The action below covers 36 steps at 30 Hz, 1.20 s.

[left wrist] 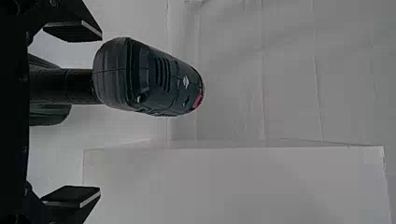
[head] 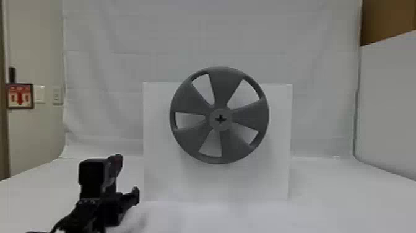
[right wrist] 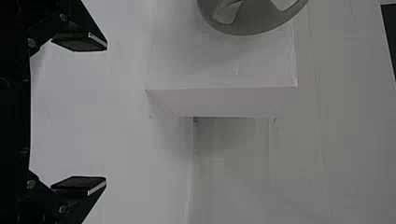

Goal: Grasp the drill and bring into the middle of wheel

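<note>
One black plastic drill (left wrist: 154,79), with a rounded, vented housing and a red patch near one end, is standing between the two jaws of the left gripper (head: 119,200). These jaws are sitting wide apart, and the drill's single handle (left wrist: 77,86) is running between them, nearer the jaw farther from the wheel; the housing is jutting out past the tips. In the left wrist view, background is showing on both sides of the handle, between it and each jaw.

To the right of the left jaws and beyond them, one round, matt grey wheel (head: 244,117) is facing the robot, with five broad spokes, five openings and one cross-shaped hole (head: 220,119) at its hub. It is sitting in front of one upright white panel (head: 161,176), which is standing on the white surface (head: 334,192).

The right gripper (right wrist: 105,114) is holding its two jaws wide apart; the wheel is lying ahead of them and to their left.

Beyond the left jaws, one white cloth backdrop (head: 123,37) is hanging, and one black-framed red sign (head: 20,96) is showing farther left.
</note>
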{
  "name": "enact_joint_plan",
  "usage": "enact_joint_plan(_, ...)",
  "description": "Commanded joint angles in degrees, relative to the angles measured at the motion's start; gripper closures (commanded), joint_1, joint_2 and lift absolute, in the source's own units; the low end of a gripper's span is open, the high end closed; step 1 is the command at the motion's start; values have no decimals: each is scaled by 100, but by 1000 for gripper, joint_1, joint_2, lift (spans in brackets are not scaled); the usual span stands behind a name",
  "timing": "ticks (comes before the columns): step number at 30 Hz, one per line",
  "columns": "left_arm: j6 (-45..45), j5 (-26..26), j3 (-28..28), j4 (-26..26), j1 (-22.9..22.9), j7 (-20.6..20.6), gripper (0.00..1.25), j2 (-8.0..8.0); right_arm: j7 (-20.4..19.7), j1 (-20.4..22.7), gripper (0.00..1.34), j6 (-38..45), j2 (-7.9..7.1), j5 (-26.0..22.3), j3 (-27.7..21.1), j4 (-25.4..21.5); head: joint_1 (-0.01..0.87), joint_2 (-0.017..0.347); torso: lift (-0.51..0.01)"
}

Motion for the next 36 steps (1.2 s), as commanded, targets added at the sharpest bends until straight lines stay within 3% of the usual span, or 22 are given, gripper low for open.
enact_joint_plan(1, -28, 0, -8, 59, -21, 17, 121, 0, 45, 0, 266, 0, 0, 1, 28, 0, 54, 31, -403)
enact_joint_plan(36, -159, -79, 27, 481, -188, 158, 162, 0, 45, -18, 266, 0, 9, 18, 125, 9, 54, 31, -403)
